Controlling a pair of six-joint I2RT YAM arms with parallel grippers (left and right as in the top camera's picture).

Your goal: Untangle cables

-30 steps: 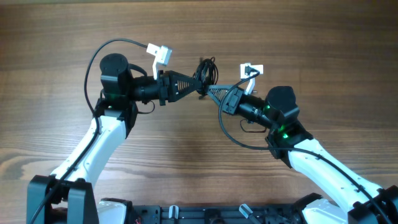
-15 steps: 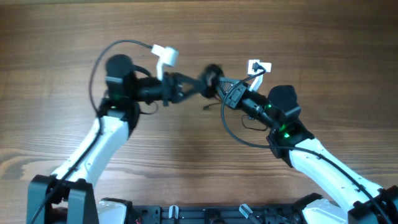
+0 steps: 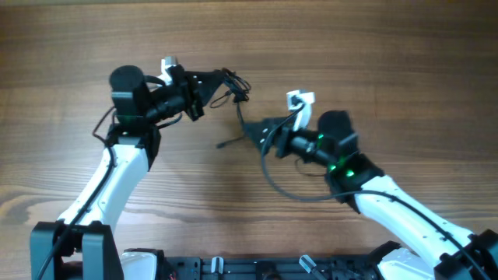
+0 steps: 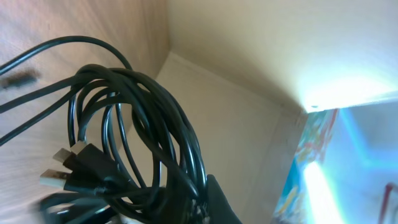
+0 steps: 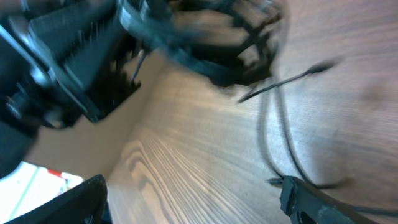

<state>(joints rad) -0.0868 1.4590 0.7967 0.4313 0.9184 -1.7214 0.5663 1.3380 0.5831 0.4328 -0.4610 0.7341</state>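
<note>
Now the left gripper (image 3: pixel 222 80), clamped on the cables (image 3: pixel 236 88), has pulled away leftward from the right gripper (image 3: pixel 260 133), whose fingers (image 5: pixel 311 202) stand apart. The looped black bundle hangs at the left tips, one strand trailing toward the right.

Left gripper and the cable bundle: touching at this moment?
Touching. The left wrist view shows the cable bundle with its loops gathered tight against a dark finger of the left gripper; the overhead view shows the bundle at its tip.

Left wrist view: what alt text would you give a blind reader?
Looped black cables fill the close-up, pinched at the bottom edge by the left gripper. Their metal-tipped plugs dangle lower left; wooden table and pale wall behind.
</note>
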